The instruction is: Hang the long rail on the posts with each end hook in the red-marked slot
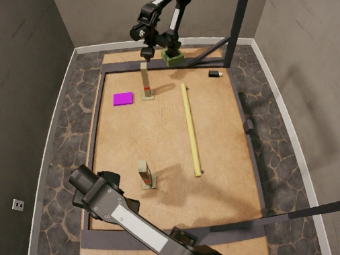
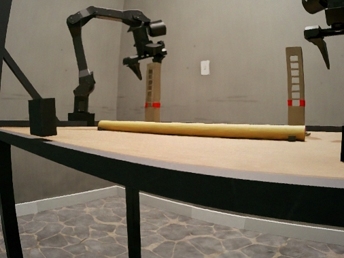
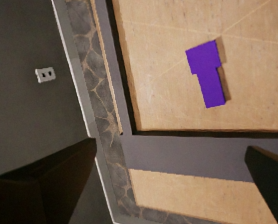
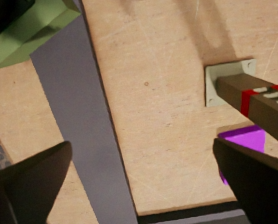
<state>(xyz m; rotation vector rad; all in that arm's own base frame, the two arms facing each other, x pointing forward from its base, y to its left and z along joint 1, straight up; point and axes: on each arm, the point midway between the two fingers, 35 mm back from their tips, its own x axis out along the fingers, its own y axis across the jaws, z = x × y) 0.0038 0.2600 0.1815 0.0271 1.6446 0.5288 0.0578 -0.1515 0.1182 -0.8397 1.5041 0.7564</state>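
Note:
The long yellow rail [image 1: 190,130] [image 2: 204,130] lies flat on the table [image 1: 158,130], right of both posts, with a small dark hook [image 1: 202,172] [image 2: 291,138] at its end. The far post [image 1: 145,77] [image 2: 295,84] [image 4: 250,97] and the near post [image 1: 144,173] [image 2: 153,90] stand upright, each with a red mark low down. My right gripper [image 1: 147,53] [image 2: 331,54] [image 4: 143,146] is open and empty just behind the far post. My left gripper [image 2: 147,65] [image 3: 169,148] is open and empty, high by the near post over the table's near left corner.
A purple block [image 1: 123,98] [image 3: 207,75] [image 4: 245,139] lies left of the far post. A small black box [image 1: 215,73] sits at the far right. The right arm's green base block [image 1: 172,57] [image 4: 30,25] stands at the back. A dark clamp [image 1: 248,126] [image 2: 42,116] sits on the right edge.

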